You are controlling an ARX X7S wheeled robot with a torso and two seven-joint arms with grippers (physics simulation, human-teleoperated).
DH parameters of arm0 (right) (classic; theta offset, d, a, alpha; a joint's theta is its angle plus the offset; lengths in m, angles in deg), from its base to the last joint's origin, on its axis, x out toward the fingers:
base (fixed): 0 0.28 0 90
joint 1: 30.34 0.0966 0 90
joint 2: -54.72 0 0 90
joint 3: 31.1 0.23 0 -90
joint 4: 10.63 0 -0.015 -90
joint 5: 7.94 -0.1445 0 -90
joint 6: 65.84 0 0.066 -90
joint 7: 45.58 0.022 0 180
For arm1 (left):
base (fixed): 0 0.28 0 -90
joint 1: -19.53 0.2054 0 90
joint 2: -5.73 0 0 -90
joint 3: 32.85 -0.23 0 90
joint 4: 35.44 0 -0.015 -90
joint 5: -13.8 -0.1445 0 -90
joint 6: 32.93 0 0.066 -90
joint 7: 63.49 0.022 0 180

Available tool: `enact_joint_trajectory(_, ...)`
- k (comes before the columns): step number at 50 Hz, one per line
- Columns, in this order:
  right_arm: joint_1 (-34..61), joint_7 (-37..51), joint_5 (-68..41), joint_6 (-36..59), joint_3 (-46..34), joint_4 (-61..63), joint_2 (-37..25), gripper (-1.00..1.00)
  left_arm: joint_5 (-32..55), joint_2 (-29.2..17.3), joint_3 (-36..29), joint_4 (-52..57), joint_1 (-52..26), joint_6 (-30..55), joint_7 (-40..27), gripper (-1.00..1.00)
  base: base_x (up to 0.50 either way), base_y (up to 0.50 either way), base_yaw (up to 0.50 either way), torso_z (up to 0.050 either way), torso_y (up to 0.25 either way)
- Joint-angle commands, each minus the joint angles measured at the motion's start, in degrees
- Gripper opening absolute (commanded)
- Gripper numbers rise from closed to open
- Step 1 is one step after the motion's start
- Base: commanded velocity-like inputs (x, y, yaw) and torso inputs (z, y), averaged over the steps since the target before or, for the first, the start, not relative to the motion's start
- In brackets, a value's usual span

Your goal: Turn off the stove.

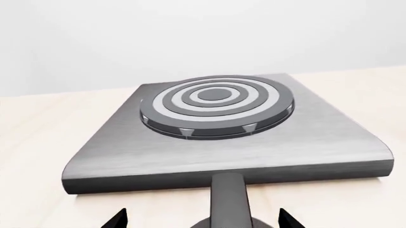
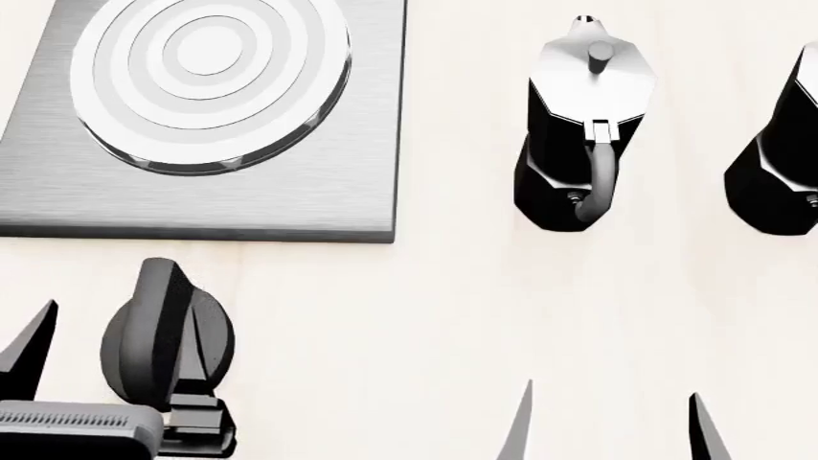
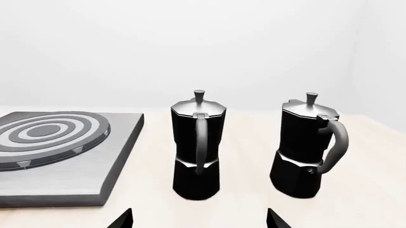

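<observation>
The stove is a flat brushed-grey plate (image 2: 345,192) with a round ringed burner (image 2: 211,77) at the table's far left. It also fills the left wrist view as a plate (image 1: 190,156) carrying the burner (image 1: 216,102). Its black knob (image 2: 167,335) sits on the table just in front of the plate, raised bar (image 1: 228,199) pointing toward the plate. My left gripper (image 1: 203,219) is open, one finger on each side of the knob, both clear of the bar. To the right, my right gripper (image 2: 611,412) is open over bare table with nothing between its fingers (image 3: 123,219).
Two tall black-and-silver moka pots stand right of the stove, one (image 2: 581,125) close to the plate's edge and one (image 2: 780,153) at the far right. The right wrist view has them ahead of the right gripper, the nearer (image 3: 198,152) and the farther (image 3: 307,147).
</observation>
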Motion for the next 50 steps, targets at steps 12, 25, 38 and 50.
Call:
enact_joint_trajectory(12,-0.01,0.39,-0.13,0.01,-0.17,0.22,-0.33,1.00,0.00,0.01,0.01,-3.56,-0.59,-1.49,-0.50,1.00,0.00,0.00,0.00,0.000,0.000)
enact_joint_trajectory(25,-0.13,0.57,-0.09,-0.09,-0.37,0.28,-0.53,1.00,-0.10,-0.21,0.08,-4.85,-0.42,-2.34,-0.96,1.00,0.00,0.00,0.00,0.000,0.000)
enact_joint_trajectory(38,0.06,0.74,-0.16,-0.08,-0.57,-0.04,-0.59,1.00,0.40,-0.49,0.47,-6.49,-0.12,-3.16,-1.19,1.00,0.00,0.00,0.00,0.000,0.000)
enact_joint_trajectory(50,0.12,0.84,-0.23,-0.25,-0.73,-0.25,-0.71,1.00,1.28,-0.80,0.97,-7.57,0.42,-3.51,-1.37,1.00,0.00,0.00,0.00,0.000,0.000)
